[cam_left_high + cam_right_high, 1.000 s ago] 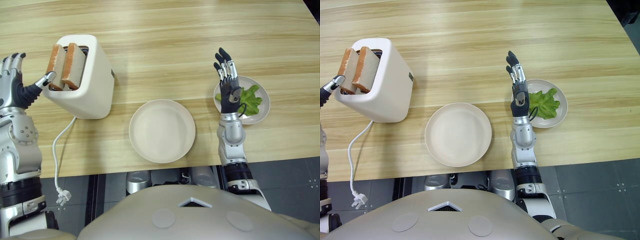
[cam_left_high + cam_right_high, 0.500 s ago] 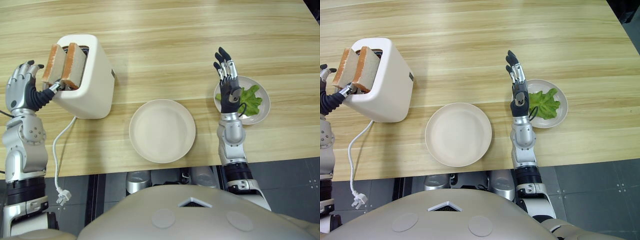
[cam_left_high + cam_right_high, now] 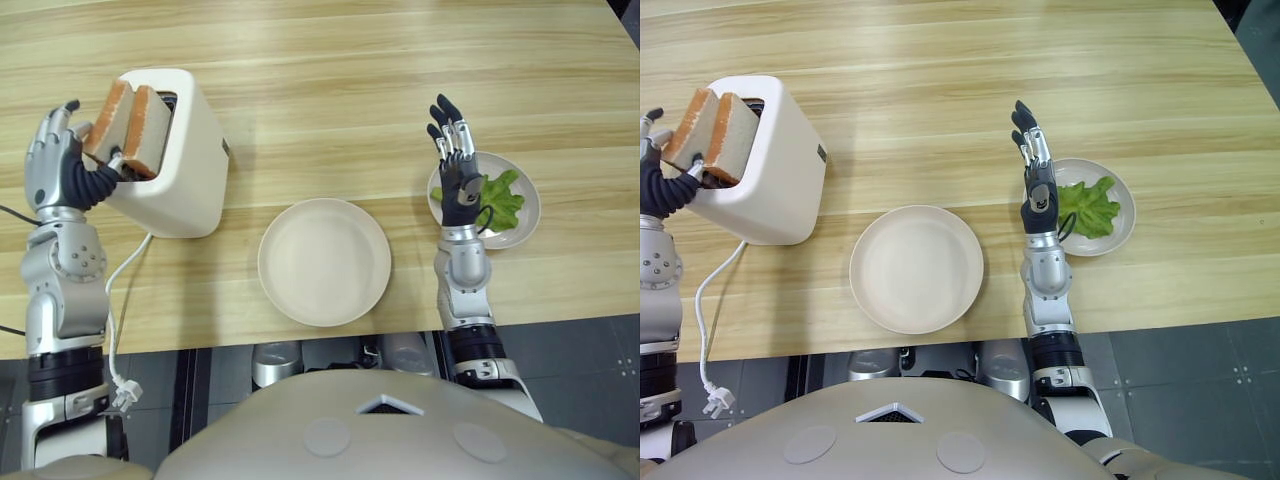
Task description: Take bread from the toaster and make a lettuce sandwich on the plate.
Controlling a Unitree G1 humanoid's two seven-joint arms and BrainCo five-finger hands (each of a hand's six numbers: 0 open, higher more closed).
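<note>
White toaster [image 3: 190, 160], side label [image 3: 226, 148] unreadable, left robot hand [image 3: 60, 160] gripping bread [image 3: 106, 108]

Toaster [image 3: 175, 150] left, plate [image 3: 324, 261] centre, lettuce [image 3: 500, 200] right

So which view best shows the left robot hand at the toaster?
Left eye view: the whole left robot hand is in frame, fingers around the outer bread slice in the toaster. Right eye view crops the hand at its left edge.
</note>
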